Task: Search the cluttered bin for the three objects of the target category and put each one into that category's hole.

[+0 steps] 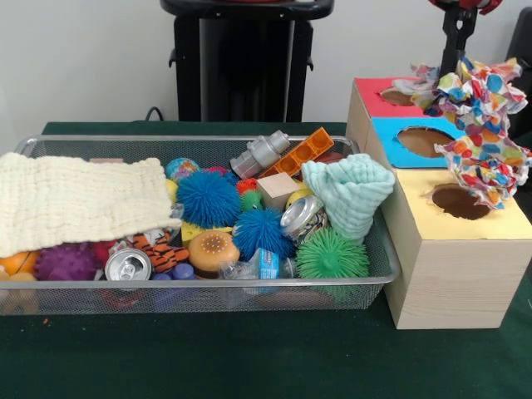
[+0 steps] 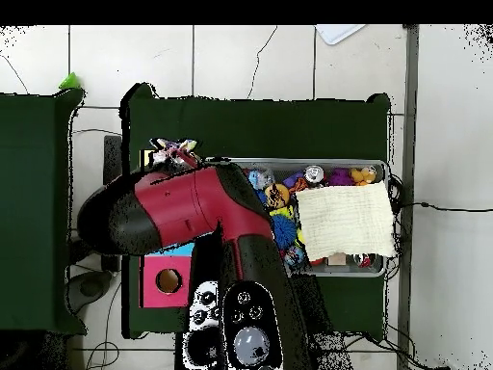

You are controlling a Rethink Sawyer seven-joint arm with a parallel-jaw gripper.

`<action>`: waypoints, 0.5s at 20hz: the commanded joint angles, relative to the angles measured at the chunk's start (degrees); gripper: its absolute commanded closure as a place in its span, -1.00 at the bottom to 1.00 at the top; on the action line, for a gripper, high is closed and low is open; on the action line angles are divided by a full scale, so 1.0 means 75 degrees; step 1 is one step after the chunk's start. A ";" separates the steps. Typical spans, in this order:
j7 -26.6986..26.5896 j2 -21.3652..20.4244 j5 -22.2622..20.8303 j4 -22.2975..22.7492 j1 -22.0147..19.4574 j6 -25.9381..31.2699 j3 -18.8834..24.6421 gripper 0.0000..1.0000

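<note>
Green table; hand (image 1: 459, 37) holds dotted cloth (image 1: 482, 125) over box (image 1: 453, 266) holes.

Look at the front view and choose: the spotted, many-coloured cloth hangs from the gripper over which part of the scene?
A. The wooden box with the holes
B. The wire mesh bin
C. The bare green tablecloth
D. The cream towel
A: the spotted cloth hangs below the gripper over the wooden box, draping past its blue panel and yellow panel, well clear of the wire mesh bin.
</note>
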 commanded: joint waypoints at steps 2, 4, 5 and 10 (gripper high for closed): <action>0.0021 0.0103 0.0042 0.0553 -0.0150 0.0650 0.0483 1.00; 0.0350 0.0088 0.0173 0.0609 -0.0104 0.0646 0.0382 1.00; 0.0437 0.0076 0.0198 0.0632 -0.0076 0.0651 0.0347 1.00; 0.0879 0.0061 0.0302 0.0643 0.0151 0.0742 0.0142 1.00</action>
